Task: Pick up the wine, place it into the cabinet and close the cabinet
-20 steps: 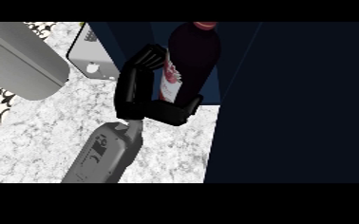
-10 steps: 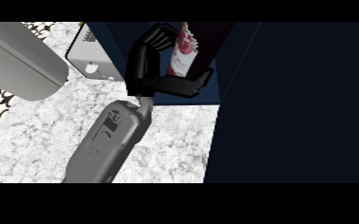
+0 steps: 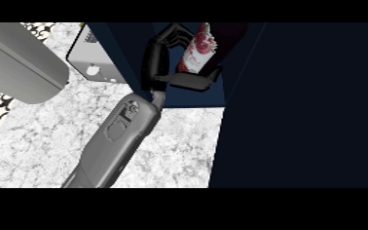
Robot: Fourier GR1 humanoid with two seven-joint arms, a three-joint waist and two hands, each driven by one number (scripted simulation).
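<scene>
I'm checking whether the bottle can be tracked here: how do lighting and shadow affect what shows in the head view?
Head view: the dark navy cabinet fills the right side almost black, without inner detail; the red-and-white labelled wine bottle stays bright against it, though its top fades into shadow; the black hand curled round it merges with the dark; the white speckled marble counter is evenly lit, without glare.

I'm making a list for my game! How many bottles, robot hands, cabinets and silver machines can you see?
Wine bottle: 1
Robot hand, curled round the bottle: 1
Dark blue cabinet: 1
Silver appliances on the marble counter: 2, a large grey one at the left and a small box beside the cabinet
Total: 5
</scene>
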